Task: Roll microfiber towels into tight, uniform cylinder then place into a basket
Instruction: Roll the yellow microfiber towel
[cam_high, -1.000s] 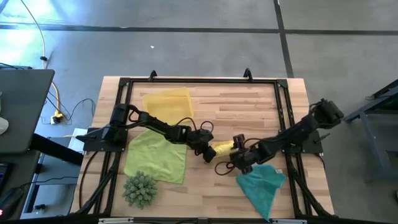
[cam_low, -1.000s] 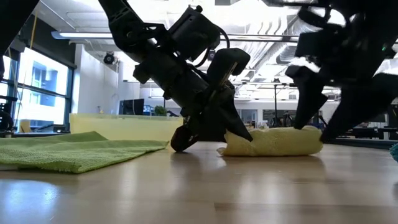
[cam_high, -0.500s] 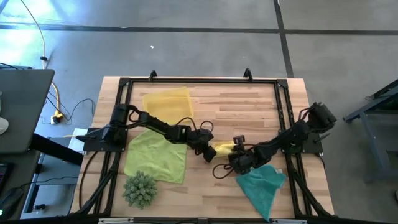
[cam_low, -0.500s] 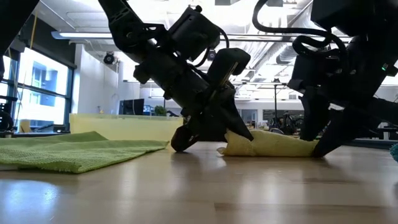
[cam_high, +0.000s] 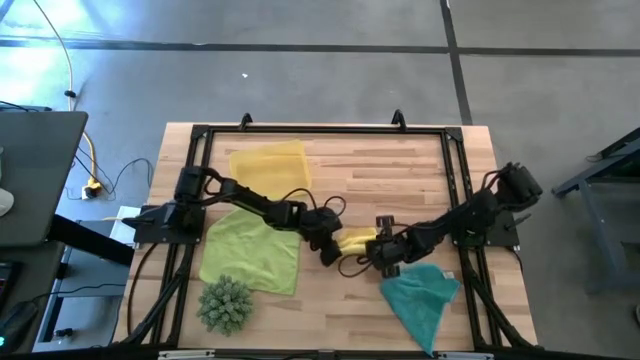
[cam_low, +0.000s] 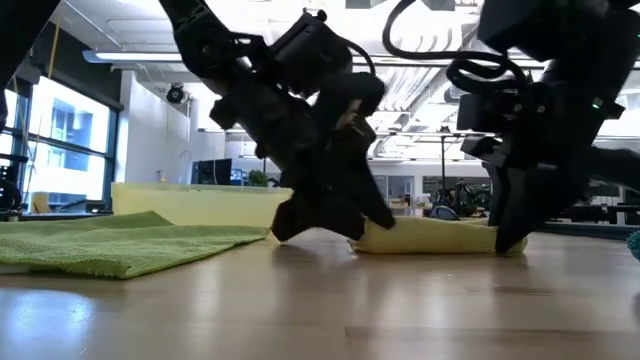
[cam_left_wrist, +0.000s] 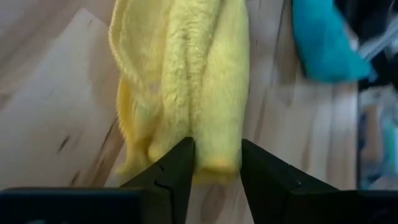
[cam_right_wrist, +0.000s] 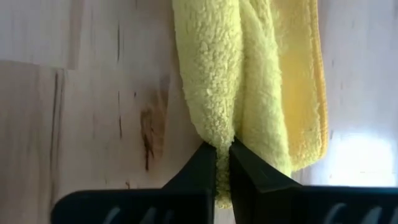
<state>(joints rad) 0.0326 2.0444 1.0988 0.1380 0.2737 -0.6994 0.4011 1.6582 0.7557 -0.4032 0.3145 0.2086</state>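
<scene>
High view has both my arms meeting near the middle of the wooden surface (cam_high: 400, 175), right over the yellow towel roll (cam_high: 357, 240). It's a short rolled-up bundle lying flat, with one set of fingers on each end.

My left fingers (cam_left_wrist: 214, 171) straddle one end of the roll — they're parted a bit, with the fluffy end sitting between the two tips, looks like touching both, though I can't say it's a real squeeze. From table height the left fingers (cam_low: 325, 215) come down at a slant onto that end.

My right fingers (cam_right_wrist: 222, 168) are pinched nearly together, with a thin fold of the yellow cloth caught in the slit between them. So the right side is holding the towel by a fold at the other end, and in the low view the right fingers (cam_low: 510, 225) stand upright on that end.

Other stuff on the surface: the lime green towel (cam_high: 250, 252) is spread flat on my left side, near the front. The teal towel (cam_high: 420, 295) lies crumpled on my right, just beside the right fingers. A flat translucent yellow thing — I take it for the basket (cam_high: 270, 168) — sits further back on the left, well apart from the roll. The spiky green ball (cam_high: 225, 305) is at the front left corner, next to the lime towel.
</scene>
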